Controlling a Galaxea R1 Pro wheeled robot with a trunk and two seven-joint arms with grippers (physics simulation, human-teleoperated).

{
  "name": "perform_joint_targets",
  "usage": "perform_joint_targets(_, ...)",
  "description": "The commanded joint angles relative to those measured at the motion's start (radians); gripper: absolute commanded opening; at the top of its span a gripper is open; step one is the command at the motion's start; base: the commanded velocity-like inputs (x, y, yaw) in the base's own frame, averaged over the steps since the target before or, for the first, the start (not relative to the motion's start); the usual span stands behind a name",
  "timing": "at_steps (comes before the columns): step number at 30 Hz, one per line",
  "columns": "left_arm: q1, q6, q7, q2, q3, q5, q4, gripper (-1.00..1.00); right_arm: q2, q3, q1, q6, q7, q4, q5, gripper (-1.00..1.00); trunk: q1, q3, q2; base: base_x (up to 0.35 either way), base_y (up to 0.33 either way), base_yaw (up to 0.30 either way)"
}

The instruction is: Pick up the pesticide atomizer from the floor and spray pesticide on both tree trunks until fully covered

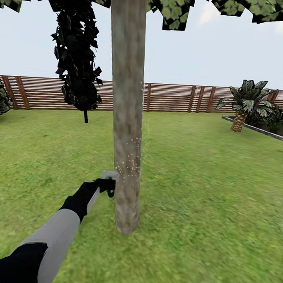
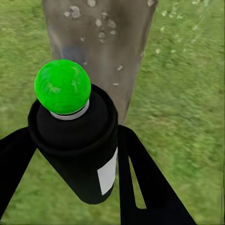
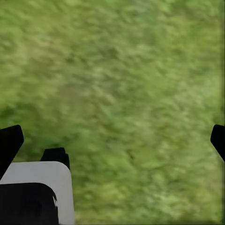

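The atomizer (image 2: 77, 150) is clamped between the two fingers of the left gripper (image 2: 75, 154), held low against the near trunk (image 1: 126, 116) with its nozzle end just beside the bark; in the head view the left gripper (image 1: 107, 182) sits at about 11 o'clock of the trunk base. White droplets are seen speckling the bark above the nozzle. The bottle is judged small, light and rigid, with a smooth black body that could slip or twist, so it is best taken around the mid-body, below the cap (image 2: 62, 86), which is rendered green here, and across the white label (image 2: 108, 172). The right gripper (image 3: 112, 140) is held with its fingers wide apart over grass (image 3: 122, 70), apparently carrying nothing, though that render is blurred.
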Motion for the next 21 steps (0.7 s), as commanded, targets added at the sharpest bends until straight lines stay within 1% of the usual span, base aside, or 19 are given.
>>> perform_joint_targets(1, 0.001, 0.06, 0.003, -0.003, -0.001, -0.002, -0.077, -1.0, 0.0, 0.001, 0.0, 0.0, -0.002, 0.0, 0.0, 1.0, 0.0, 0.0, 0.0, 0.0, 0.0, 0.0)
perform_joint_targets(2, 0.001, 0.102, 0.003, -0.005, -0.001, -0.002, -0.127, -1.0, 0.001, 0.001, 0.0, 0.0, -0.003, 0.0, 0.0, 1.0, 0.0, 0.0, 0.0, 0.0, 0.0, 0.0)
perform_joint_targets(3, 0.001, 0.129, 0.003, -0.006, -0.001, -0.002, -0.161, -1.0, 0.001, 0.001, 0.0, 0.0, -0.004, 0.0, 0.0, 1.0, 0.0, 0.0, 0.0, 0.0, 0.0, 0.0)
perform_joint_targets(4, 0.001, 0.139, 0.003, -0.006, 0.0, -0.002, -0.173, -1.0, 0.001, 0.001, 0.0, 0.0, -0.004, 0.0, 0.0, 1.0, 0.0, 0.0, 0.0, 0.0, 0.0, 0.0)
perform_joint_targets(5, 0.0, 0.166, 0.003, -0.006, 0.001, -0.003, -0.212, -1.0, 0.001, 0.0, 0.0, 0.0, -0.005, 0.0, 0.0, 1.0, 0.0, 0.0, 0.0, 0.0, 0.0, 0.0)
perform_joint_targets(8, 0.001, 0.189, 0.003, -0.007, 0.0, -0.003, -0.271, -1.0, 0.001, 0.001, 0.0, 0.0, -0.005, 0.0, 0.0, 1.0, 0.0, 0.0, 0.0, 0.0, 0.0, 0.0)
perform_joint_targets(9, 0.001, 0.218, 0.003, -0.008, 0.0, -0.003, -0.299, -1.0, 0.001, 0.001, 0.0, 0.0, -0.005, 0.0, 0.0, 1.0, 0.0, 0.0, 0.0, 0.0, 0.0, 0.0)
perform_joint_targets(10, 0.0, 0.292, 0.003, -0.01, -0.001, -0.003, -0.352, -1.0, 0.001, 0.001, 0.0, 0.0, -0.005, 0.0, 0.0, 1.0, 0.0, 0.0, 0.0, 0.0, 0.0, 0.0)
perform_joint_targets(11, 0.0, 0.347, 0.004, -0.011, -0.001, -0.002, -0.392, -1.0, 0.001, 0.001, 0.0, 0.0, -0.005, 0.0, 0.0, 1.0, 0.0, 0.0, 0.0, 0.0, 0.0, 0.0)
perform_joint_targets(12, 0.0, 0.395, 0.004, -0.011, -0.001, -0.002, -0.43, -1.0, 0.001, 0.001, 0.0, 0.0, -0.006, 0.0, 0.0, 1.0, 0.0, 0.0, 0.0, 0.0, 0.0, 0.0)
perform_joint_targets(14, -0.003, 0.468, 0.004, -0.012, -0.002, -0.001, -0.477, -1.0, 0.001, 0.001, 0.0, 0.0, -0.005, 0.0, 0.001, 1.0, 0.0, 0.0, 0.0, 0.0, 0.0, 0.0)
perform_joint_targets(15, -0.024, 0.511, 0.004, -0.017, -0.002, -0.001, -0.492, -1.0, 0.001, 0.001, 0.0, 0.0, -0.005, 0.0, 0.001, 1.0, 0.0, 0.0, 0.0, 0.0, 0.0, 0.0)
perform_joint_targets(17, -0.067, 0.569, 0.004, -0.024, -0.002, -0.001, -0.499, -1.0, 0.001, 0.001, 0.0, 0.0, -0.006, 0.0, 0.001, 1.0, 0.0, 0.0, 0.0, 0.0, 0.0, 0.0)
perform_joint_targets(19, -0.105, 0.601, 0.002, -0.026, -0.002, -0.002, -0.501, -1.0, 0.001, 0.0, 0.0, 0.0, -0.006, 0.0, 0.0, 1.0, 0.0, 0.0, 0.0, 0.0, 0.0, 0.0)
perform_joint_targets(21, -0.158, 0.618, 0.0, -0.027, -0.002, -0.003, -0.482, -1.0, 0.001, 0.0, 0.0, 0.0, -0.006, 0.0, 0.0, 1.0, 0.0, 0.0, 0.0, 0.0, 0.0, 0.0)
